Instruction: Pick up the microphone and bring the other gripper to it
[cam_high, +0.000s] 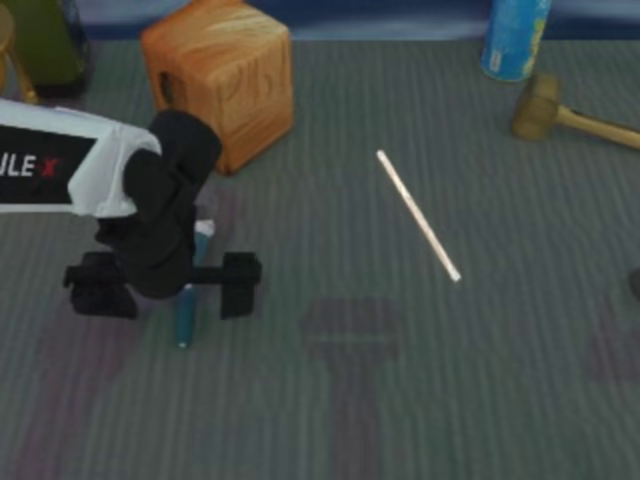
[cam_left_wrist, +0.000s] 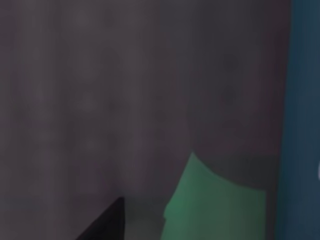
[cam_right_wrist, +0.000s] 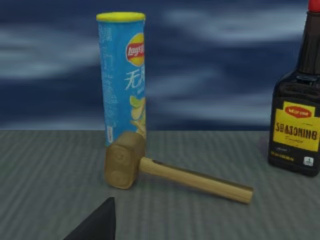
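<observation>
Grasp step in hand: left gripper low over the table with jaws spread wide, microphone lying between them, teal handle poking out past the fingers; next, closing squarely on the handle before lifting.

overhead view, wrist views low, mallet shared

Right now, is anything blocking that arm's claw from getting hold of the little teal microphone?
Nothing visible. The left gripper hangs directly over the microphone, fingers spread to either side of its handle. The wooden block sits behind, apart from both.
</observation>
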